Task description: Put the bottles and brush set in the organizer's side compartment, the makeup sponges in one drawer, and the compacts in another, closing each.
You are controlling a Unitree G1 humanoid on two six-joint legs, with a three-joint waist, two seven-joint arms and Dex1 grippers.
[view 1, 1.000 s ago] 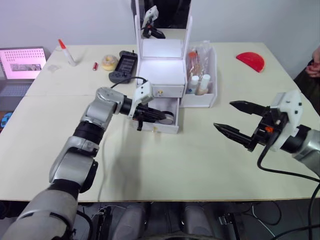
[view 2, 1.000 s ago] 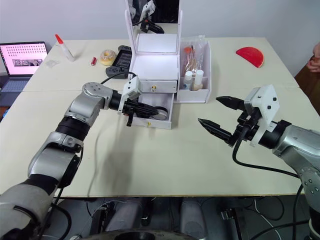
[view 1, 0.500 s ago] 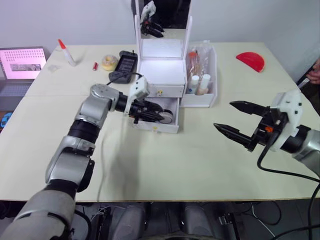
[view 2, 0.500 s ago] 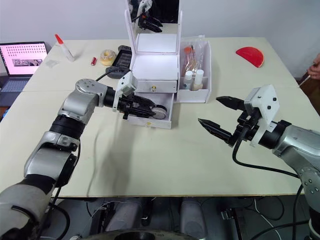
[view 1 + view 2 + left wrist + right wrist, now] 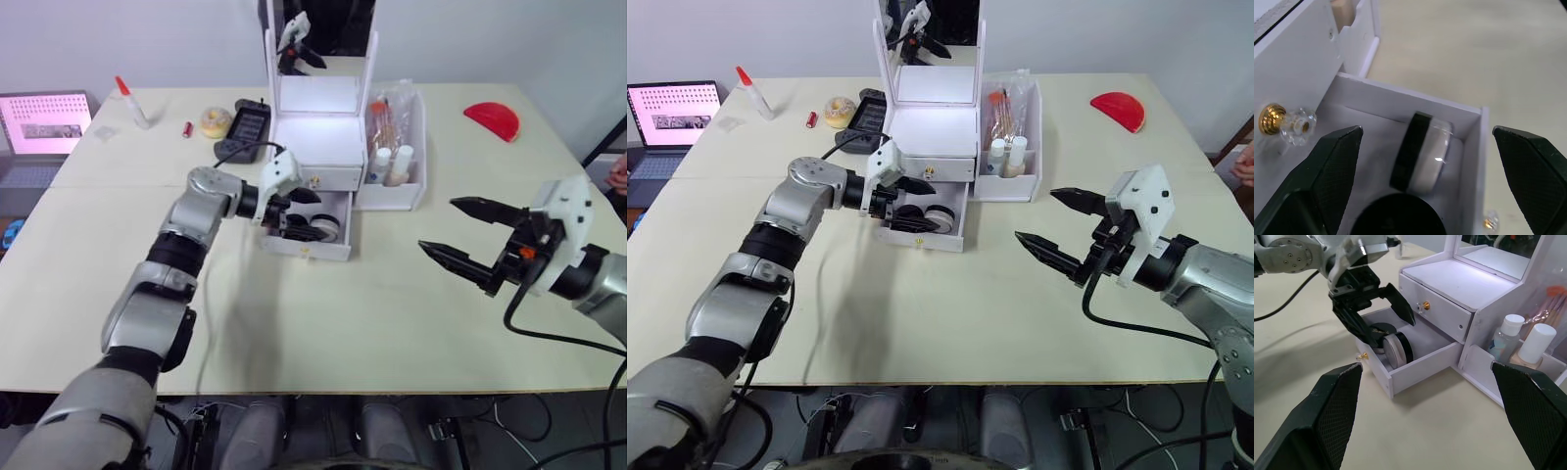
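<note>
1. L gripper (image 5: 294,210) reaching into open lower drawer (image 5: 312,246), fingers spread wide, gripping nothing.
2. R gripper (image 5: 458,232) hovering over table (image 5: 323,313), well apart from organizer (image 5: 318,147), jaws gaping, empty.
3. Compacts (image 5: 1393,346) sitting in drawer, one on edge.
4. Bottles (image 5: 392,164) and brushes (image 5: 384,117) standing in side compartment.
</note>
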